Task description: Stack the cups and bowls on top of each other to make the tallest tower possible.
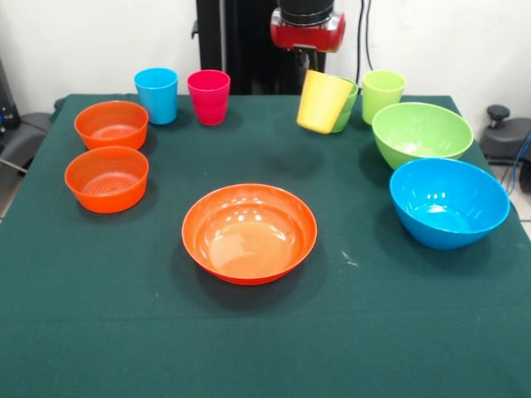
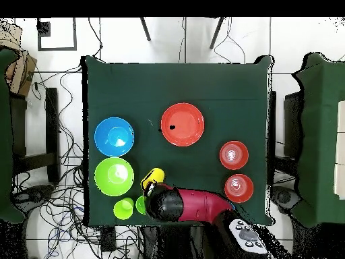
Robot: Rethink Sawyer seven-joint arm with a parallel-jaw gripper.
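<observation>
Bowls are sitting apart, unstacked: the wide orange bowl point(image 1: 249, 234) lying out in front of the gripper point(image 1: 309, 60), toward mid-table, the blue bowl point(image 1: 449, 202) and lime bowl point(image 1: 422, 134) off to one side. The gripper is grasping the yellow cup point(image 1: 323, 101), holding it tilted, clear of the cloth, just beside two green cups point(image 1: 382, 94).

Red arm point(image 2: 195, 204) — black band, dark column behind, possibly black cables
</observation>
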